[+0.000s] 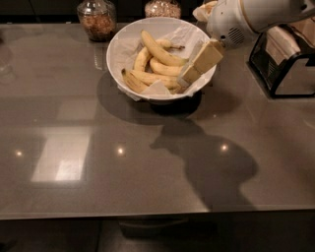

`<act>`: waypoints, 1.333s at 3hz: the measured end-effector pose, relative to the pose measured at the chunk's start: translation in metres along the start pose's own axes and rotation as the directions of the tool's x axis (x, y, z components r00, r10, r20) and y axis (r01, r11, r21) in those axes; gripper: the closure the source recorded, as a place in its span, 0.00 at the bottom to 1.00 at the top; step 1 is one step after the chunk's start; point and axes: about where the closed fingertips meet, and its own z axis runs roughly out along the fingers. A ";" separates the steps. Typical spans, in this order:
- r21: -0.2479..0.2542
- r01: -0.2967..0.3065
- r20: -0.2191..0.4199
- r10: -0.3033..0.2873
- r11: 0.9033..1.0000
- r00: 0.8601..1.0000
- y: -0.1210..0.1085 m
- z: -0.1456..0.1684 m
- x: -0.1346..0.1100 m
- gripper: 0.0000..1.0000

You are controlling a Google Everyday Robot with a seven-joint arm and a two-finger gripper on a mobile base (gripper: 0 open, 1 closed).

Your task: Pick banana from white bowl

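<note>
Grey glossy bench (pixel 147 187); wide round white bowl (pixel 118 56) at rear centre, lined with crumpled white paper (pixel 184 34). Several yellow bananas piled inside. Long, smoothly curved yellow banana (pixel 160 49) on top of the pile: long axis diagonal, one end up at the far left by the bowl's back wall, other end pointing near-right toward the rim. Tan two-finger gripper (pixel 186 78) on a white arm (pixel 256 15), in over the bowl's right rim, tilted, tips down-left, just beside that banana's near-right end. Touching or not: cannot tell. Jaws apart or together: apart. Glass jar of brown bits (pixel 97 19) and second glass jar (pixel 162 9) behind the bowl. Black wire rack (pixel 283 64) on the bench at far right.
</note>
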 end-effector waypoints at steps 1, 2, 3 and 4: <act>0.025 -0.072 0.092 0.070 0.997 0.993 -0.024 0.035 -0.012 0.00; 0.035 -0.165 0.191 0.155 0.986 0.969 -0.045 0.064 -0.020 0.00; 0.027 -0.236 0.262 0.221 0.971 0.939 -0.061 0.086 -0.027 0.19; 0.001 -0.289 0.292 0.276 0.957 0.916 -0.069 0.105 -0.028 0.30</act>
